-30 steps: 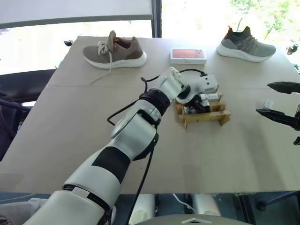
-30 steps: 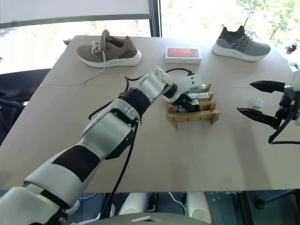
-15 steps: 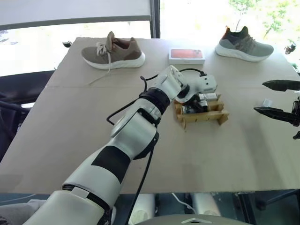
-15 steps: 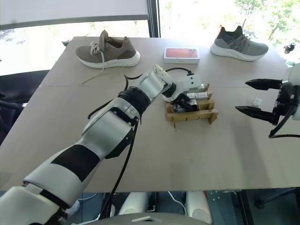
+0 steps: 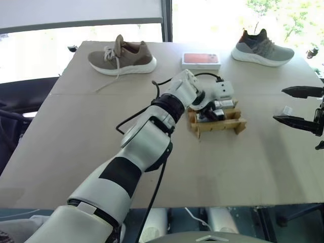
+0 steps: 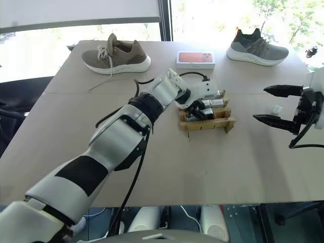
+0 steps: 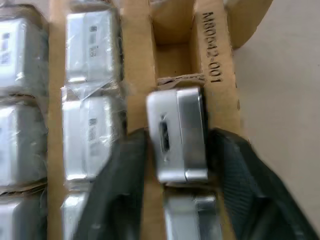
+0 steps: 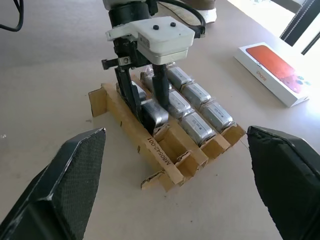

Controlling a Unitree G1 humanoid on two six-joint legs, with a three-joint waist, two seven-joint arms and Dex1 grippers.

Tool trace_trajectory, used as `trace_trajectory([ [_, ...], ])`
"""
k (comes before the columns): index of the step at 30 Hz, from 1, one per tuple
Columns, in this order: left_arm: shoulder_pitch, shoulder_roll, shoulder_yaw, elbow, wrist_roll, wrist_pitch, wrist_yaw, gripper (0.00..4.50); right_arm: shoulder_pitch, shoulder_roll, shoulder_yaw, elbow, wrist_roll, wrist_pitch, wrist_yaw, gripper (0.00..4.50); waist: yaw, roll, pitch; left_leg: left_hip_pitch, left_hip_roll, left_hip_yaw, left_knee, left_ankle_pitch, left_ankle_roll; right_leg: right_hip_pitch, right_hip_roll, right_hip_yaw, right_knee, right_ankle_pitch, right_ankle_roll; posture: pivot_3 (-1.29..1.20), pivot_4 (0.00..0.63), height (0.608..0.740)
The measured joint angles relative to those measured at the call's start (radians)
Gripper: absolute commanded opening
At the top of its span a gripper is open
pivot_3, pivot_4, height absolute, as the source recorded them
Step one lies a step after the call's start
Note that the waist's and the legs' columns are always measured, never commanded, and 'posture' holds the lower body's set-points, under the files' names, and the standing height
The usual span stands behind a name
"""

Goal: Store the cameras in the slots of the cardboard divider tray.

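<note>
Your left gripper [image 7: 175, 150] had parted around 1 camera [image 7: 180, 135] seated in the cardboard divider tray [image 7: 212, 60]. Lifting straight up would have avoided dragging it. Your right gripper [image 6: 276, 105] hung wide open, empty.

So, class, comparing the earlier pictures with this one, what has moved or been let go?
The left gripper has opened a little, letting go of the camera; otherwise the whole picture only shifts slightly, which is the head camera. As before, the left gripper sits at the cardboard divider tray, around a camera standing in a slot of its outer row. The right gripper stays open, off to the side of the tray.
</note>
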Motion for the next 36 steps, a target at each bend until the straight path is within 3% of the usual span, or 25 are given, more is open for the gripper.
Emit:
trace_trajectory([
  [2,-0.001,0.015,0.015,-0.026,-0.011,0.039,-0.028,4.37,0.011,0.0,0.0,-0.015,0.001,0.006,-0.005,4.5,0.001,0.0,0.0,-0.001,0.0,0.0,0.0,0.0,0.0,-0.001,0.0,0.0,0.0,0.0,0.0,0.0,0.15,0.74],
  [10,0.005,0.124,0.144,-0.34,-0.11,0.252,-0.055,4.37,0.088,0.012,-0.024,-0.077,-0.006,0.029,-0.09,4.5,0.008,0.001,0.0,-0.005,0.003,0.0,-0.001,0.003,-0.005,-0.004,-0.001,0.0,-0.001,0.0,0.001,0.0,0.15,0.74],
  [13,0.373,0.149,0.379,-0.858,-0.29,0.265,0.032,4.37,0.164,0.038,-0.036,-0.192,-0.132,0.197,-0.381,4.5,0.001,0.004,-0.002,-0.003,0.005,0.001,-0.003,0.003,-0.006,-0.005,-0.008,0.006,0.003,-0.001,0.001,0.0,0.15,0.74],
  [16,0.615,0.198,0.482,-1.079,-0.421,0.33,0.046,4.46,0.149,0.086,0.01,-0.232,-0.245,0.424,-0.635,4.5,-0.002,0.004,-0.002,-0.006,0.005,0.001,-0.002,0.007,-0.014,-0.01,-0.008,0.006,0.005,0.0,0.0,0.0,0.15,0.74],
  [20,0.754,0.309,0.531,-1.28,-0.54,0.336,0.022,4.46,-0.004,0.243,0.057,-0.249,-0.331,0.674,-0.905,4.5,0.003,0.004,-0.003,-0.001,0.004,0.0,-0.001,0.011,-0.018,-0.006,-0.002,0.006,0.006,0.001,-0.002,0.0,0.15,0.74],
  [23,0.821,0.37,0.549,-1.345,-0.595,0.304,0.014,4.46,-0.098,0.313,0.08,-0.189,-0.372,0.76,-1.015,4.5,0.011,0.004,-0.003,0.003,0.003,-0.001,-0.001,0.011,-0.017,-0.001,-0.001,0.005,0.005,0.001,-0.003,0.0,0.15,0.74],
  [28,0.874,0.434,0.563,-1.367,-0.642,0.262,0.023,4.46,-0.222,0.386,0.054,-0.015,-0.386,0.815,-1.078,4.5,0.007,0.003,-0.003,0.002,0.002,0.0,-0.001,0.01,-0.015,0.0,0.0,0.006,0.003,0.001,-0.002,0.0,0.15,0.74],
  [36,0.948,0.466,0.559,-1.429,-0.706,0.235,0.093,4.46,-0.383,0.473,0.022,0.254,-0.401,0.761,-1.152,4.5,-0.003,0.003,-0.003,0.0,0.003,0.0,-0.005,0.009,-0.014,-0.002,0.0,0.005,0.001,0.001,-0.002,0.0,0.15,0.74],
])
